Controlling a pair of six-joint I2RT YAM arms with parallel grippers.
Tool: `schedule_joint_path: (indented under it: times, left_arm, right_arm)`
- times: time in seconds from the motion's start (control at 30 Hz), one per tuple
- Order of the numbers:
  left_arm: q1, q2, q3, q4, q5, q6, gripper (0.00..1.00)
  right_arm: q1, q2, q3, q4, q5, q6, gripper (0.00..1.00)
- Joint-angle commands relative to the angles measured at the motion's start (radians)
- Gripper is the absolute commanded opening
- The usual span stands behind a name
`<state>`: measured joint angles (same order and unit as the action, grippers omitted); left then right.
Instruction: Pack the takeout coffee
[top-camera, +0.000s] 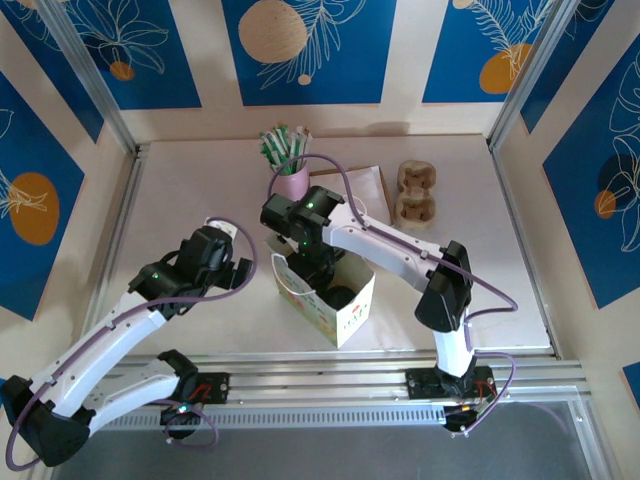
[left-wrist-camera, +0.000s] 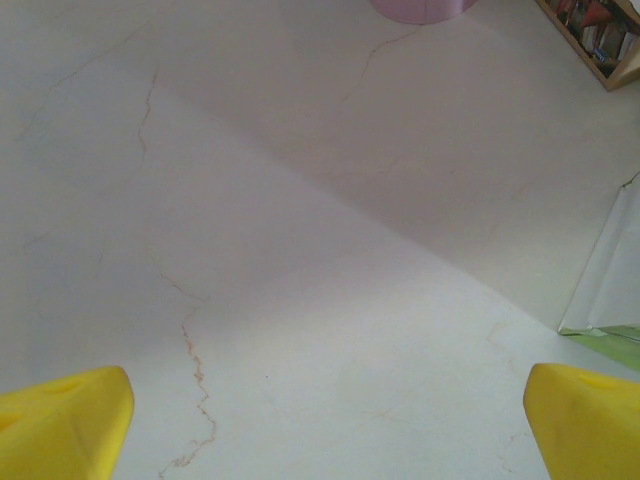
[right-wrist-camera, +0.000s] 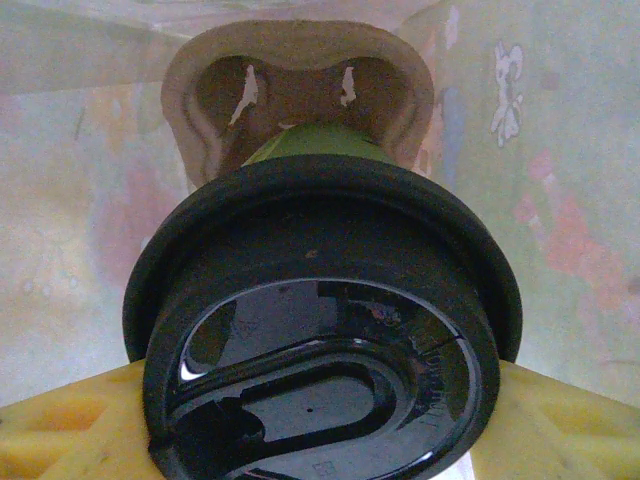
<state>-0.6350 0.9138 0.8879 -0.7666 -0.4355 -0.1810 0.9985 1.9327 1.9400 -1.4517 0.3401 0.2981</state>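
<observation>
Snugly, right end effector (right-wrist-camera: 320, 435) clamped on glossy black-lidded takeout coffee (right-wrist-camera: 320, 300), left end effector (left-wrist-camera: 322, 425) apart.

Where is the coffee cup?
In the right wrist view, the cup is inside the bag, held by the right end effector above a brown holder.
</observation>
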Motion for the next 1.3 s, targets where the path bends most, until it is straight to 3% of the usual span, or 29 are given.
schedule_joint_path:
  times: [0.0,1.27]
  left_arm:
    - [0.011,-0.002,-0.008,-0.002,-0.011,0.014,1.00]
    - [0.011,-0.006,-0.010,0.001,-0.011,0.018,1.00]
  right_arm:
    - [-0.008,-0.049,-0.020,0.010,-0.007,0.009,0.68]
    - [-0.019,-0.103,-0.180,0.136,-0.035,0.007,0.67]
